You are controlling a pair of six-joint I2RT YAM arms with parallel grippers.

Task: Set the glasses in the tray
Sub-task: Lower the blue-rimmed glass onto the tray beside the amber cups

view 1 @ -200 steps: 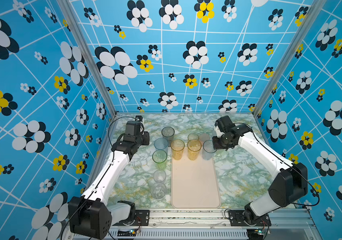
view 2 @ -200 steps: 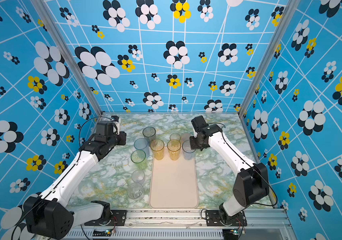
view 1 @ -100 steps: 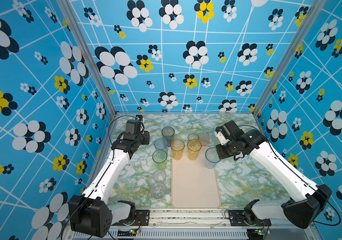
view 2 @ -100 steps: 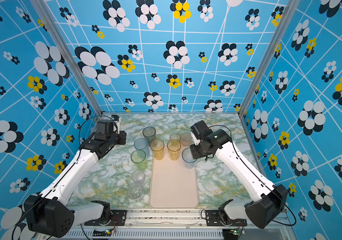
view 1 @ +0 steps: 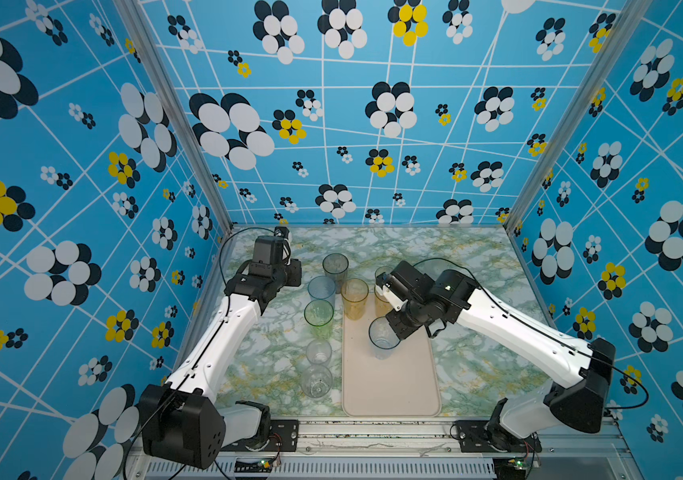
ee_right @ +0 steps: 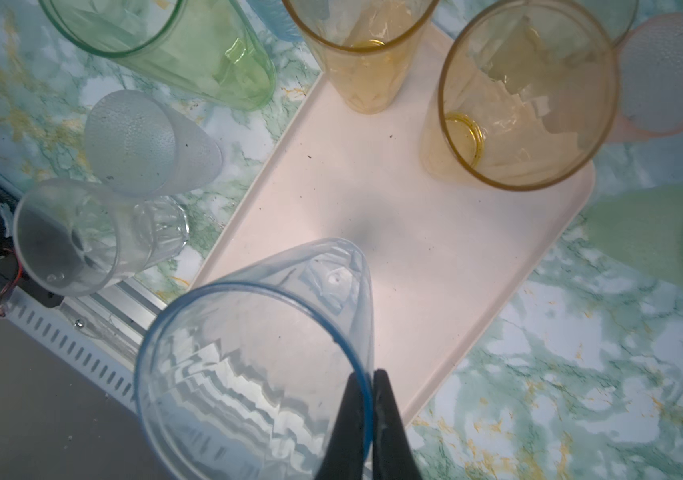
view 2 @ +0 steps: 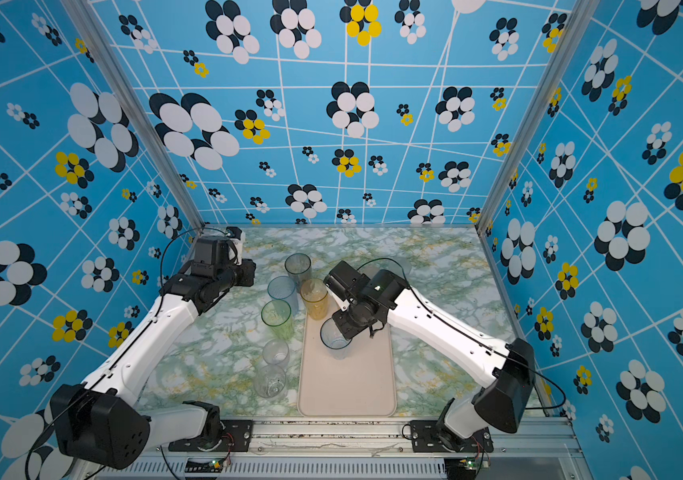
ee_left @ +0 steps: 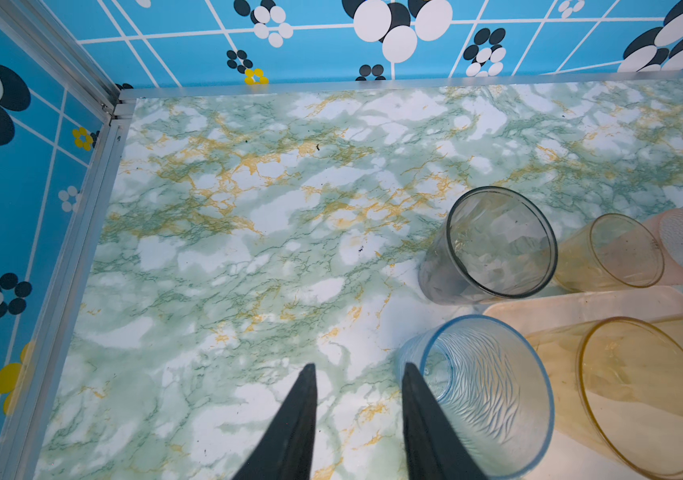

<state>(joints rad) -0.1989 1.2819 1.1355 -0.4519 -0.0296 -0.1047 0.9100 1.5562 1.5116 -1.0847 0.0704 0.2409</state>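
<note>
Two arms, same build. Left arm (view 1: 227,328): white shell links, black joint housings, one big boxy black joint block (view 1: 182,428) with small holes in its face. Thin black cable (view 1: 220,259) follows the white link and loops free near the wrist. Small screws dot the shell. Right arm (view 1: 514,328): same white-and-black scheme, green light (view 1: 448,287) on the black wrist housing. Each base sits on a black plate (view 1: 279,430) bolted to a silver rail (view 1: 373,436). Left end effector (ee_left: 358,370), right end effector (ee_right: 371,374): matte black fingers tapering to narrow tips.
</note>
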